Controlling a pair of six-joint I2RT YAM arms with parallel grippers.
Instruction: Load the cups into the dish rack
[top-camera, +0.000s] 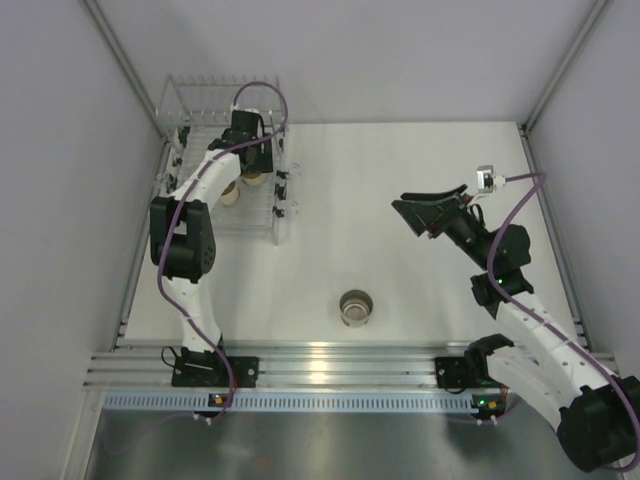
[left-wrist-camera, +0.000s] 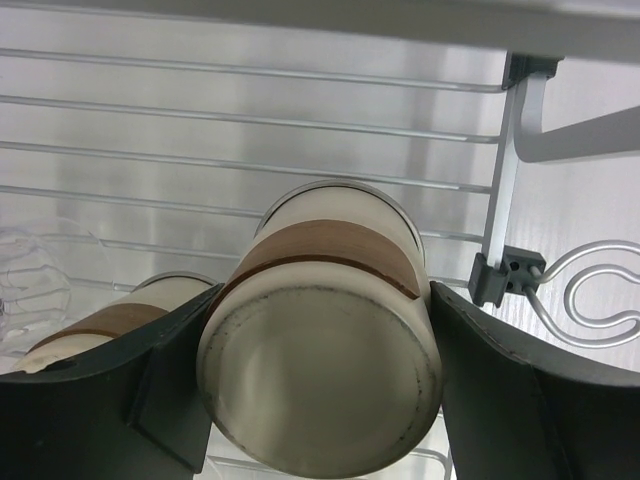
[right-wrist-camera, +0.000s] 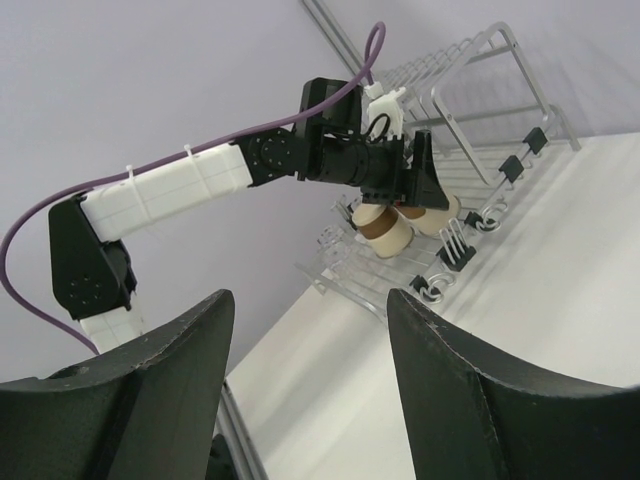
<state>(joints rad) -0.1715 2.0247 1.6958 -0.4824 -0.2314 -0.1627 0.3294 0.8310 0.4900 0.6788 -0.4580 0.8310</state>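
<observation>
A loose cup stands nearest the bases, upright on the table a little right of centre. Its mouth faces up, so the silvery inside shows and its long axis is vertical. It lies near and to the left of the right gripper, which hangs over the right half of the table and points left. That gripper is the closer of the two to it, since the left one is well apart at the far left. The right jaws stand wide apart, with nothing between them and nothing touching them. This is the only cup I see outside the rack. I judge that fetching it falls to the right arm, which would need to draw in nearward and tip its fingers down over the rim.

Farther off, the rack sits at the far left of the table, and the left gripper reaches into it. Its fingers are clamped on the sides of the held cup, a cream one with a brown band. The base faces the wrist camera and the mouth points away toward the tines, so the cup's axis runs along the gripper's own. A neighbour cup lies in the rack just left of it, close against the left finger. I cannot tell whether the held cup already rests on the tines. The likely step here is to let go and back out.
</observation>
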